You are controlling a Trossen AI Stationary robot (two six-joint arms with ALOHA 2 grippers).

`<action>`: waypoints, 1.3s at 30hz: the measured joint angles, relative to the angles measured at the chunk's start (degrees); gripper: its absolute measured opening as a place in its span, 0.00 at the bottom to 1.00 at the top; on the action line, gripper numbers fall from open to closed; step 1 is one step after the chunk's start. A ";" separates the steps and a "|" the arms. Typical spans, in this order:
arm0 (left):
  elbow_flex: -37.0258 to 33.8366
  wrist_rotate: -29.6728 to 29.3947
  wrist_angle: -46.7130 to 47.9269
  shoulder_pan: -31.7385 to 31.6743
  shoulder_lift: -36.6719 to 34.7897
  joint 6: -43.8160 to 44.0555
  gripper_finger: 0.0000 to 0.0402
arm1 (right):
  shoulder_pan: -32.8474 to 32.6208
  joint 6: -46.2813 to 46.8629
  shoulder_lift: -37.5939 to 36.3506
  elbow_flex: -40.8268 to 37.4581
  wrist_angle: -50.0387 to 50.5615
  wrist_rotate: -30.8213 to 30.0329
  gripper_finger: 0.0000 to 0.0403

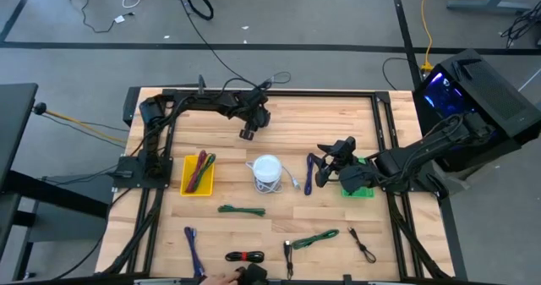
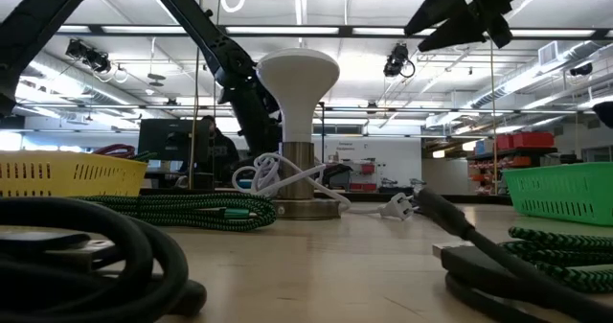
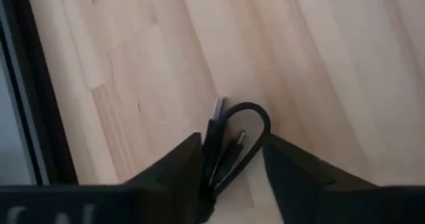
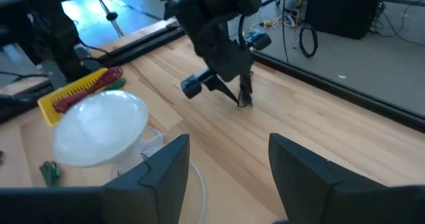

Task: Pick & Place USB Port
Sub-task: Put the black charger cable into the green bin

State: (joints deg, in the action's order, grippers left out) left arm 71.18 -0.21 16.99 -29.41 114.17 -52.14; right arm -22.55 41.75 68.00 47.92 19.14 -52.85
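Observation:
My left gripper (image 1: 248, 133) hovers over the far middle of the table, closing on a short black USB cable (image 3: 234, 134). The left wrist view shows that cable (image 4: 243, 94) between its fingers, on the wood. My right gripper (image 1: 328, 154) is open in the air right of the white dome-topped stand (image 1: 267, 170), which stands on its base with a white cord around it. The right gripper is near a dark blue cable (image 1: 311, 173) and the green basket (image 1: 358, 189). A yellow basket (image 1: 198, 174) at the left holds red and green cables. My left gripper has the black USB cable, folded into a loop (image 3: 257, 114), between its two open fingers, the strands lying against one finger (image 3: 189, 161). A metal plug end (image 3: 218, 107) sticks out past the fingertips. The fingers point down, and the cable is still on the table.
Loose cables lie on the near half: green ones (image 1: 241, 210) (image 1: 314, 238), a blue one (image 1: 193, 244), a red-black one (image 1: 245, 256) and black ones (image 1: 363, 246). A hand (image 1: 221, 279) shows at the near edge. Black rails frame the table; bare wood lies around the left gripper.

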 joint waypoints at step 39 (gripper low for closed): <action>-0.24 29.58 8.25 1.49 -40.39 30.13 0.00 | 4.69 -13.09 3.26 -0.02 -15.40 2.50 0.51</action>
State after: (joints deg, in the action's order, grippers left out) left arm 70.94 29.37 25.24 -27.91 73.78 -22.00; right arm -17.86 28.66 71.27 47.90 3.74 -50.35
